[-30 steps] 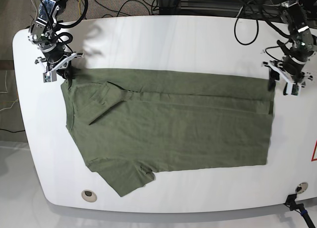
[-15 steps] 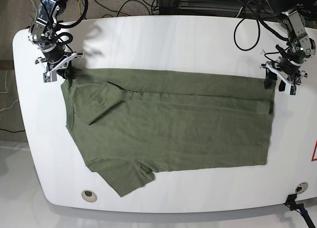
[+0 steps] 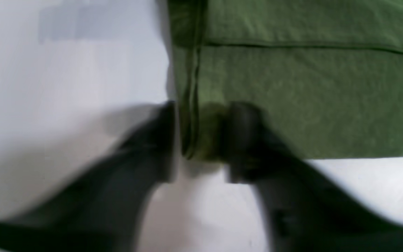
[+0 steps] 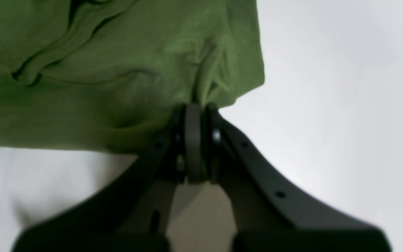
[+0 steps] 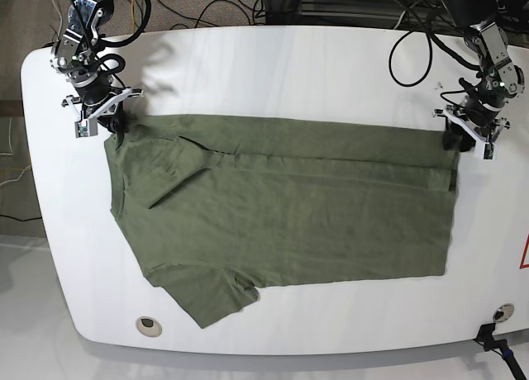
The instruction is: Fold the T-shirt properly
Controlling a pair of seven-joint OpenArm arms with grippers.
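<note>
Base view is showing the T-shirt (image 5: 281, 206) lying limp and light across the white tabletop (image 5: 273, 66), long axis side to side, neckline toward the right gripper (image 5: 101, 120); the left wrist view is showing the left gripper (image 3: 199, 140) fingers (image 3: 241, 140) straddling the hem corner, not visibly clamped, while the right wrist view is showing fingers (image 4: 192, 140) pinching a gathered shoulder edge, both sensible corners for lifting soft cloth.

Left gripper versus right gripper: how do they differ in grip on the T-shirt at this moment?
The right gripper is pinched shut on a bunched corner of the T-shirt; the left gripper has a gap between its fingers and straddles the flat hemmed corner, not yet clamped. Both sit at the shirt's far-edge corners, low over the white table.
</note>
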